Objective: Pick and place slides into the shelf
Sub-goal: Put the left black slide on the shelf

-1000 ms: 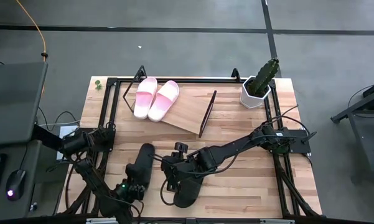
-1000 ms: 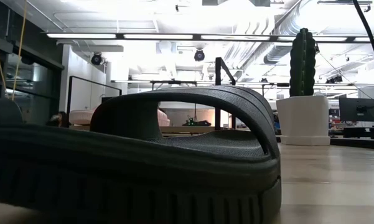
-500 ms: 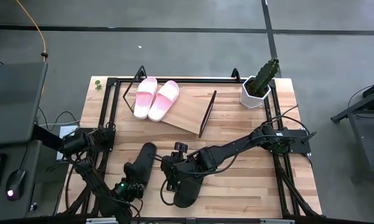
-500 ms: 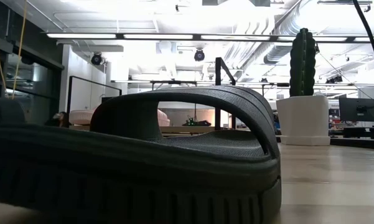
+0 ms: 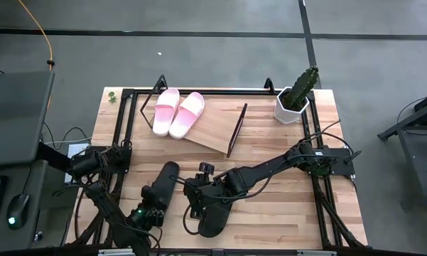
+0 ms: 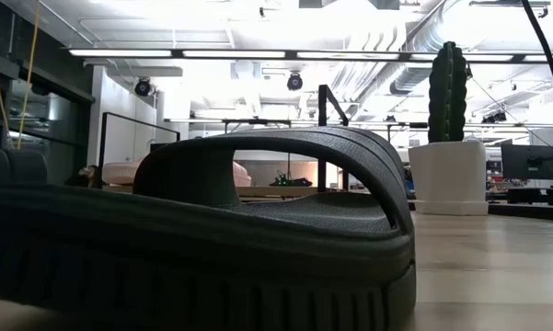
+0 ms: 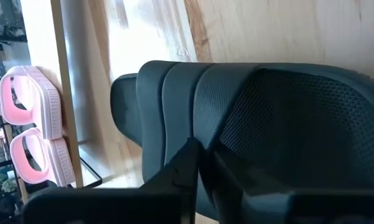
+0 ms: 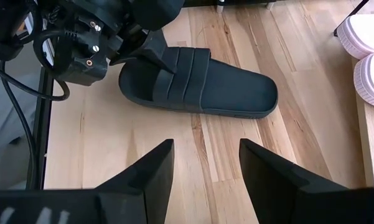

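Black slide [image 5: 161, 188] lay on the counter [image 5: 284, 210], left end effector [image 5: 150, 210] closed beside its strap. Right end effector [image 8: 202, 168] hovered released nearby. Pink slides [image 5: 178, 112] already sat on the shelf [image 5: 217, 128].

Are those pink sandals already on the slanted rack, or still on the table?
On it. The two pink slides lie side by side on the shelf, whose other half is bare; both black slides lie on the table.

Light wooden table [image 5: 284, 206] on a grey floor [image 5: 199, 57]. A cactus [image 5: 303, 87] in a white faceted pot [image 5: 290, 110] stands at the table's far right corner. Computer mouse [image 5: 16, 211] lies left of the table; orange cable [image 5: 44, 35] hangs beyond.
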{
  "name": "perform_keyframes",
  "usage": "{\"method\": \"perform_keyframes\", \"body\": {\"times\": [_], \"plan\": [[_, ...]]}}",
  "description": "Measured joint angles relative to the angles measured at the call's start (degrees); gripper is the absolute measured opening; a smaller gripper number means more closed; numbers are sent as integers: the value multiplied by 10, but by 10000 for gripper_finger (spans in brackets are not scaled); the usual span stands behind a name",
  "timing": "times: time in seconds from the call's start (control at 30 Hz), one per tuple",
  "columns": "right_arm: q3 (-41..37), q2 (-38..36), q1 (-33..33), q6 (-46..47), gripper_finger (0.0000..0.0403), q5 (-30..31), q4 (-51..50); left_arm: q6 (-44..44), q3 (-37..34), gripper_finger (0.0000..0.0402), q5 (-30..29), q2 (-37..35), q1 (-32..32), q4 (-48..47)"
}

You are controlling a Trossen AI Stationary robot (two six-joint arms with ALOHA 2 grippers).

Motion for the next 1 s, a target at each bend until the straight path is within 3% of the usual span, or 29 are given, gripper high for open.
{"method": "perform_keyframes", "body": {"times": [0.13, 0.37, 0.67, 1.0], "plan": [[0, 0, 0, 0, 172, 0, 0, 1, 0, 31, 1, 0, 0, 0], [0, 0, 0, -8, 172, 0, 1, 1, 0, 8, 2, 0, 0, -15], [0, 0, 3, -76, 172, 3, 18, -28, 3, 5, 1, -1, 0, -112], [0, 0, 30, -189, 172, 79, 46, -30, 43, 7, -37, -26, 17, -131]]}}
